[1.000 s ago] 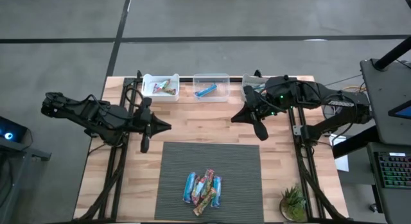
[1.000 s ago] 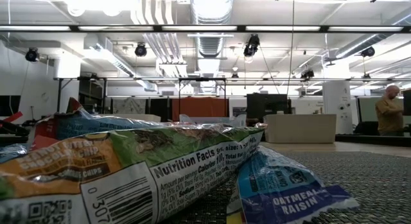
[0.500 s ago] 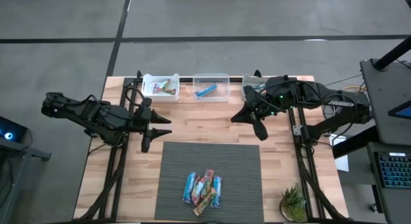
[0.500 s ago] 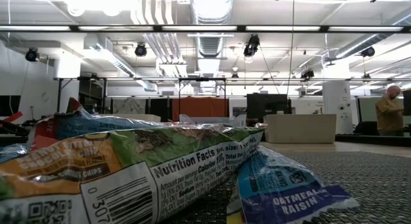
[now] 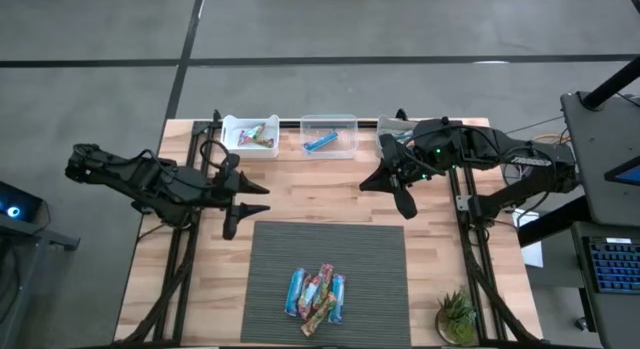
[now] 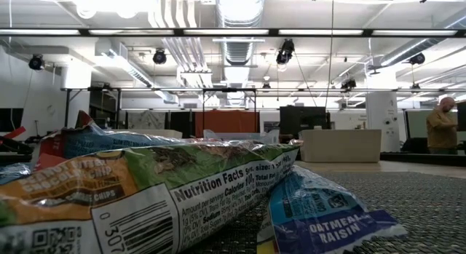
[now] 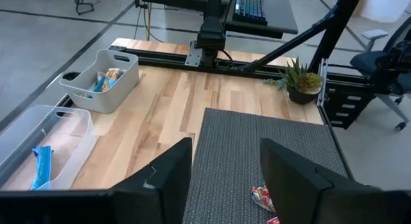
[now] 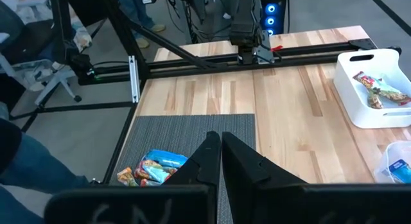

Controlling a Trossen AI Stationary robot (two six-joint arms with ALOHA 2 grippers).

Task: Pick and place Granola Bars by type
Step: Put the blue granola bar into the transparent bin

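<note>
Sorting begun but mostly unfinished, judging from the layout. White bin (image 5: 250, 136) at the far edge of the surface (image 5: 320, 194) holding a couple of multicoloured bars (image 5: 255, 136); clear bin (image 5: 329, 134) just beside it holding one blue bar (image 5: 321, 141). Third bin (image 5: 392, 129) largely hidden under the right arm, contents impossible to tell. Bulk of the Granola Bars (image 5: 317, 292) heaped on the dark woven mat (image 5: 330, 249) near its front edge, blue and multicoloured wrappers mixed and touching, several overlapping; up close in the low view, a green and orange wrapper (image 6: 145, 188) lying across a blue oatmeal raisin one (image 6: 320, 210). Roughly half a dozen or more left to separate, exact count unclear from the overlap. Left pincer (image 5: 240, 201) hanging over bare wood beside the mat's far left corner, fingers spread apart and holding nothing, well apart from the pile; fingers (image 7: 160, 179) wide in the left wrist view, with the mat between them. Right pincer (image 5: 398, 194) over the wood near the mat's far right corner, fingers (image 8: 205, 156) pressed together with nothing between them. Neither arm in contact with any bar. Potted plant (image 5: 457, 314) at the front right corner, clear of the work. Person (image 6: 440, 123) in the room far beyond the surface, not involved.
</note>
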